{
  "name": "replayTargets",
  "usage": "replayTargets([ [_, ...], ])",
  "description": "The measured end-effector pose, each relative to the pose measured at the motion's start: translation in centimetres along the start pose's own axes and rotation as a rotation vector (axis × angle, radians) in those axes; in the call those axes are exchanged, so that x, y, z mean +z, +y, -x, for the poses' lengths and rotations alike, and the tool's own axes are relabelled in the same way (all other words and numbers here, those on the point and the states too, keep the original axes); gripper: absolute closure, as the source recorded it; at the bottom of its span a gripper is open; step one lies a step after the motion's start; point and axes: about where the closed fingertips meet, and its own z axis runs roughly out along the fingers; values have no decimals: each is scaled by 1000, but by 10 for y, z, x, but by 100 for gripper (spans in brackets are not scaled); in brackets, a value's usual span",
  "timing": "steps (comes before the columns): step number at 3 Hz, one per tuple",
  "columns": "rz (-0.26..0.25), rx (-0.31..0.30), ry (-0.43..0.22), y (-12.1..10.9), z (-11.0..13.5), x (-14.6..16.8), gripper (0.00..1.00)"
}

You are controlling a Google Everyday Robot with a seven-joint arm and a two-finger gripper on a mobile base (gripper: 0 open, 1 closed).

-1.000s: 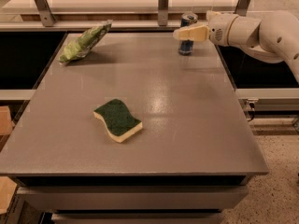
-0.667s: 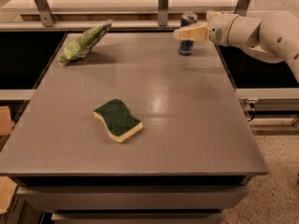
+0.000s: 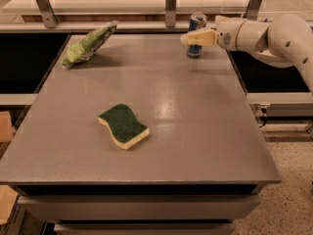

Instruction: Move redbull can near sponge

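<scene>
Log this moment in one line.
gripper at can, far right | sponge near centre, far from can | bag far left | can not yet by sponge

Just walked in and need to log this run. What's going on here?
The robot's arm reaches in from the right, its gripper at the redbull can standing near the far right corner of the table. The sponge lies well apart, toward the front left; a green snack bag sits far left.
</scene>
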Motion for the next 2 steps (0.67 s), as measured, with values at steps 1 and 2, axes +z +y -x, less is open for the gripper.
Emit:
replayTargets([
  [1,1,4,-4,-6,-4,6,18],
  [2,11,-4,-12,-11,-3,16,41],
])
